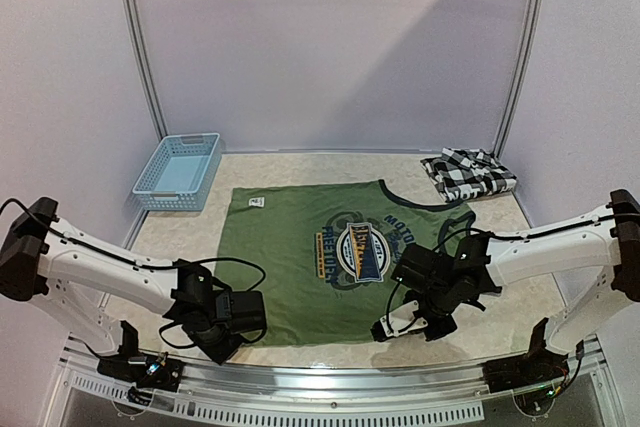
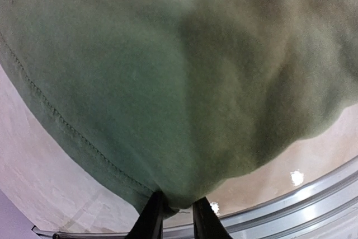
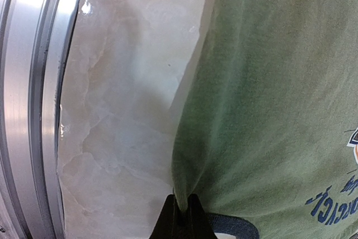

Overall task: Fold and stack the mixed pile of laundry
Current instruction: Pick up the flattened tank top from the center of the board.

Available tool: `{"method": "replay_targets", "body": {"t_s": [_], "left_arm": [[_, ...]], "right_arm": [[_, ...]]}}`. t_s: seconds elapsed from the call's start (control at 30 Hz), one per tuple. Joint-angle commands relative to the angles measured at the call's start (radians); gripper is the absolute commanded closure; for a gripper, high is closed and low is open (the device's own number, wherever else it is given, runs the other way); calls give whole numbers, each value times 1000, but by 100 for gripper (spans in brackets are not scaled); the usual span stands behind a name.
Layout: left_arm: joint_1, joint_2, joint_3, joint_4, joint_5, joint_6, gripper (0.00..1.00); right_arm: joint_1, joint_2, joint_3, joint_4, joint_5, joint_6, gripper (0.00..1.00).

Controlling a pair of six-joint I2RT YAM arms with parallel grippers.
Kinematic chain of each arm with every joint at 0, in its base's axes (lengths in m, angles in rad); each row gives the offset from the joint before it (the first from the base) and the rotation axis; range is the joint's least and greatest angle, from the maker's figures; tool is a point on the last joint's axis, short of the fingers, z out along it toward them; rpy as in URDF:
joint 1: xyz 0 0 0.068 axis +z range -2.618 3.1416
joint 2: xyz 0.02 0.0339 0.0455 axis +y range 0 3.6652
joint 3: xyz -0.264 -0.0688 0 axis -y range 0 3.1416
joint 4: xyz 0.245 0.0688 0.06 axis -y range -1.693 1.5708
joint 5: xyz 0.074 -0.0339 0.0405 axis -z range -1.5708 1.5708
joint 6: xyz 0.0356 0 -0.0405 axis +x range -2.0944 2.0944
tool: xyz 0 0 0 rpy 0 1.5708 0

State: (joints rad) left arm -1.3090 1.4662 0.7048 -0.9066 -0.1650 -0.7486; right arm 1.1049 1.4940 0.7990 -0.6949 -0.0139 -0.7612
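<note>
A: From above first: found the olive-green sleeveless shirt (image 1: 300, 267) spread flat on the table (image 1: 510, 322), emblem (image 1: 365, 247) up, and the checked shirt (image 1: 467, 174) lying folded at the far right corner (well apart from the basket (image 1: 180, 172), far left).

B: Folding the green one, then?

A: Looked that way, caught at the pickup for the first fold. Reached low and inward with both arms: left gripper (image 1: 228, 339) at the near left corner, right gripper (image 1: 400, 325) at the near right.

B: Over to the left wrist?

A: Saw fingers (image 2: 151, 219) closing on a bunch of hem, cloth lying on the table.

B: And the right wrist?

A: Pinched tight on the shirt's edge, beside the dark armhole trim (image 3: 235, 230). Called next for an even lift, both corners carried across together.
</note>
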Motion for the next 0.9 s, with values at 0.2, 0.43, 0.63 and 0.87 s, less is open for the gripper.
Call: {"method": "replay_targets", "body": {"t_s": [0.2,0.43,0.63,0.87], "left_arm": [[-4,30,48,-70,-136,18,100],[-4,44,159,-178,-191,60,100],[4,49,225,-248,-239,95,100],[66,37,267,-293,-273,111,100]], "right_arm": [[-8,-24,-1,5,9,14,99],[-72,-92,31,-37,-31,17,100],[-140,-142,48,-64,-69,24,100],[-216,-148,83,-73,-98,34,100]]}}
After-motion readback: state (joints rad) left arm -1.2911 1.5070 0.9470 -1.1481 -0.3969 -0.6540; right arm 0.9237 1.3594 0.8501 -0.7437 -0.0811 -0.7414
